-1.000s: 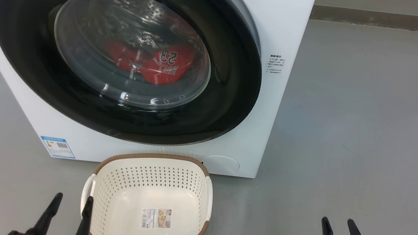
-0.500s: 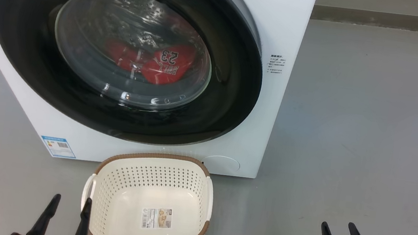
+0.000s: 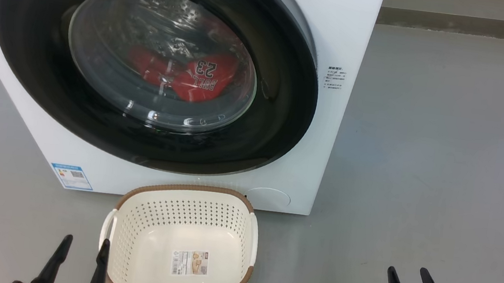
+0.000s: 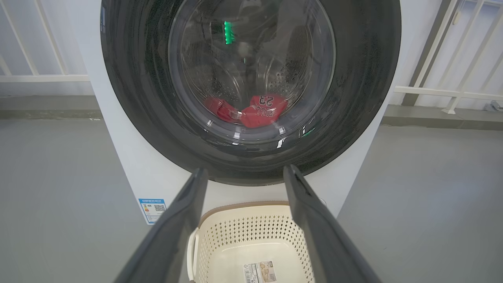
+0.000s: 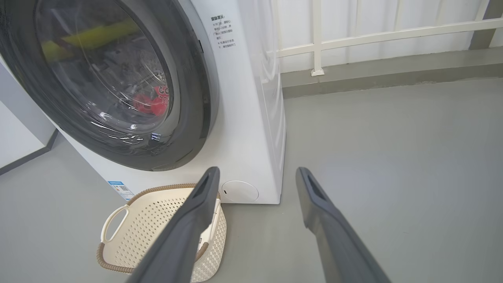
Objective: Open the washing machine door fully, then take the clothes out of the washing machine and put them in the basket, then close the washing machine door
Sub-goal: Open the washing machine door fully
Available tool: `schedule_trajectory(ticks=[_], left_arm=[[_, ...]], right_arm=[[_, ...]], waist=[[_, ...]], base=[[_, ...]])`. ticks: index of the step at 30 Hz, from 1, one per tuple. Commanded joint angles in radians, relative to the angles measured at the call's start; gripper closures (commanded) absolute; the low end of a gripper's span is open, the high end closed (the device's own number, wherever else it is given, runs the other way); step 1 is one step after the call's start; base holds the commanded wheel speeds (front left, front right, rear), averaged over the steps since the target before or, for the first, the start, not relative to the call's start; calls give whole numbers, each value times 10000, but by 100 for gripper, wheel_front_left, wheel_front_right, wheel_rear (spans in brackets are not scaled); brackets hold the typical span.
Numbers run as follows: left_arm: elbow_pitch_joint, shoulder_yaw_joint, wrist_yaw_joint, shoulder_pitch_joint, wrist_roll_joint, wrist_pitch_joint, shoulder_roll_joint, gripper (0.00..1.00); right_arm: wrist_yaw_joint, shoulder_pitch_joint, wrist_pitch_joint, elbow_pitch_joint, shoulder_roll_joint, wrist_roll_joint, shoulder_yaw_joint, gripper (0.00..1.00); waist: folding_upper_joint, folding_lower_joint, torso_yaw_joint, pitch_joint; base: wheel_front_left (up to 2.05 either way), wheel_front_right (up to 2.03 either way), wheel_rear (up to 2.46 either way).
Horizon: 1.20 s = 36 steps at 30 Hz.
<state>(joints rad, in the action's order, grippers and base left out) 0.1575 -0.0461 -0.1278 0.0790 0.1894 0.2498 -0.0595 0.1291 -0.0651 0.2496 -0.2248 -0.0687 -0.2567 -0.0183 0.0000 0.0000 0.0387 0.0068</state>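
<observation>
Little has changed in the last second: the door (image 3: pixel 279 116) is shut as before, the clothes (image 3: pixel 192 79) lie low in the drum behind its glass, and the picture has slid only a touch (the camera's doing, not the washer's (image 3: pixel 341 37)). The left gripper (image 3: pixel 87 239) and right gripper (image 3: pixel 407 270) hang spread and empty, the left just beside the empty basket (image 3: pixel 188 186) on the floor (image 3: pixel 447 160) at the washer's front. The task has barely begun, and opening the door comes first.

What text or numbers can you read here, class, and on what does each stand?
"BULL" and "23": red jersey behind the round black-rimmed glass door.
Blue label low on the white boxy washing machine: too small.
Dark print right of the door: blurred.
Paper label in the cream perforated plastic basket: too small.
</observation>
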Motion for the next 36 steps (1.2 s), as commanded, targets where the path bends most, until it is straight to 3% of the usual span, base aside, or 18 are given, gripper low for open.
schedule_trajectory(ticks=[1,2,3,13,20,29,36], left_arm=[[-208,295,-29,-255,107,120,-44,0],[-210,286,-29,-252,112,120,-42,0],[-213,275,-29,-247,113,120,-40,0],[-325,52,-29,-495,154,120,-85,0],[-420,-141,-29,-905,508,120,-169,0],[-489,-317,-29,-1366,977,120,-344,0],[-483,-501,-29,-1730,1228,120,-477,0]], right_arm=[[16,62,122,299,-80,-167,166,44],[16,102,122,330,-65,-269,171,64],[16,157,122,364,-52,-374,198,100],[16,1914,122,1404,64,-2095,83,100],[16,4129,122,1257,-43,-3102,0,100],[16,6645,122,230,-507,-4235,303,100],[16,8359,24,-1613,-1151,-5825,1462,100]], waist=[[0,0,-6,-1],[0,0,-13,-1],[0,0,-23,0],[0,0,-66,391],[0,0,33,886],[0,0,201,1485],[0,0,434,1881]], base=[[0,0,0],[0,0,0],[0,0,0],[0,0,0],[0,0,0],[0,0,0],[0,0,0]])
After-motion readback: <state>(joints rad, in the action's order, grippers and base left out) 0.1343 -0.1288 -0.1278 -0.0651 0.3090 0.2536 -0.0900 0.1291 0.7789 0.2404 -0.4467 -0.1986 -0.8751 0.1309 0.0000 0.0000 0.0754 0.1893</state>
